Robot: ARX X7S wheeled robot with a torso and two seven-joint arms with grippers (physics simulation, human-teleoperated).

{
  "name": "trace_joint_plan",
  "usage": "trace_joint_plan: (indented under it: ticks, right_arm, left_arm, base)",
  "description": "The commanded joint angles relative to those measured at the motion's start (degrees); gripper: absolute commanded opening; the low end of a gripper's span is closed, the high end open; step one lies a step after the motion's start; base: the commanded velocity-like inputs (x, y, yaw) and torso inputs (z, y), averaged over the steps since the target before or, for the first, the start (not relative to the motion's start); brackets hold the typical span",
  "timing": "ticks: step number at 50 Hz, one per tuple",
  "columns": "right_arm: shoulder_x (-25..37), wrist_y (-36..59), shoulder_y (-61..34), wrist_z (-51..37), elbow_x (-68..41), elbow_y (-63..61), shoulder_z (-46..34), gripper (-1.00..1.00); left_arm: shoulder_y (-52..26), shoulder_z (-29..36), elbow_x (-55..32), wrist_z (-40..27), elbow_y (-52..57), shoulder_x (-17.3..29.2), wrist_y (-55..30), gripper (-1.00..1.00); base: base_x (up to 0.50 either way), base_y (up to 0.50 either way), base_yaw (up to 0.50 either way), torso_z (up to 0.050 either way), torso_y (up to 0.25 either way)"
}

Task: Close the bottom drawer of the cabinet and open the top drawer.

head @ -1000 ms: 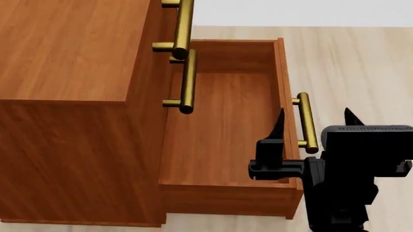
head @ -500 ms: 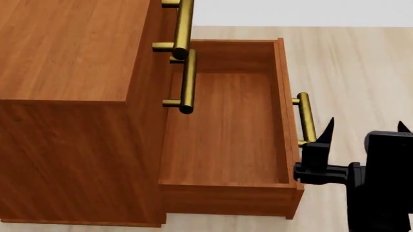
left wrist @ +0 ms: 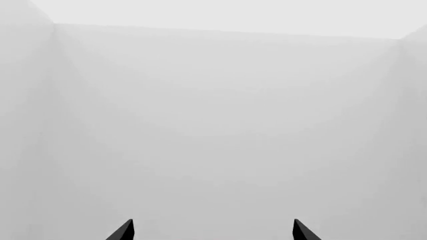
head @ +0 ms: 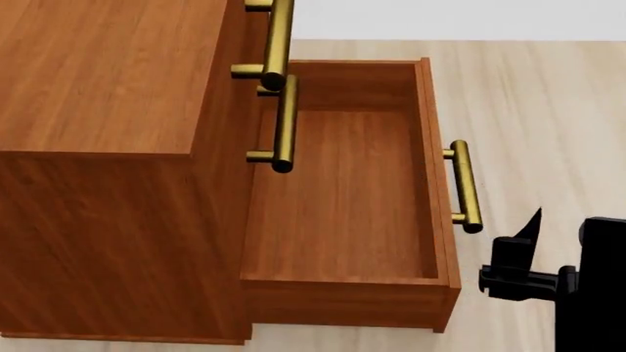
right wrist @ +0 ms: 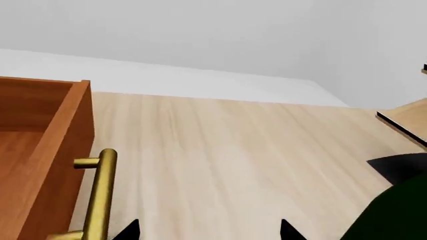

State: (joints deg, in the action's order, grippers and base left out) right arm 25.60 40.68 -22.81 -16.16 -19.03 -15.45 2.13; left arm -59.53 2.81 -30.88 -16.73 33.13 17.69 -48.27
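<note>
over the last second i've pulled my right end effector (head: 562, 246) out from over the bottom drawer (head: 342, 198) and swung it to the front side; it now sits just off the near end of the brass handle (head: 465, 187), clear of it, where a moment ago one finger hung above the drawer's inside. its fingers stand apart with nothing between them, and the right wrist view shows both tips spread with the handle off to one side, not bracketed. the bottom drawer is pulled well out of the cabinet (head: 108, 147) and has not moved across these frames. the top drawer (head: 233, 22) and the middle one look shut, only their handles (head: 277, 44) standing proud. so nothing of the task is done yet; i read this retreat as lining up to push on the drawer front from outside rather than reaching in. the risk is catching the handle end instead of the flat front. my left end effector (left wrist: 212, 231) is open too, facing a blank pale wall, away from the work
</note>
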Motion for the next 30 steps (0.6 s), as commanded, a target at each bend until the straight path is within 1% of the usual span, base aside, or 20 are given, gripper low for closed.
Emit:
trace_joint_plan:
  ticks: [1,30]
  right_arm:
    - [-0.4,-1.8,-1.2,0.7,1.0,6.3,-1.2,1.00]
    - [-3.2,-9.5,-6.9,4.0,2.9,25.5,-4.7,1.00]
  left_arm:
    - [0.0,-0.1,-0.3,-0.2,0.0,0.3,0.1,1.00]
    - [-0.6,0.2,-1.0,-0.9,0.3,1.0,-0.4,1.00]
  base:
    - [0.00,0.00,0.00,0.000,0.000]
    - [0.00,0.00,0.00,0.000,0.000]
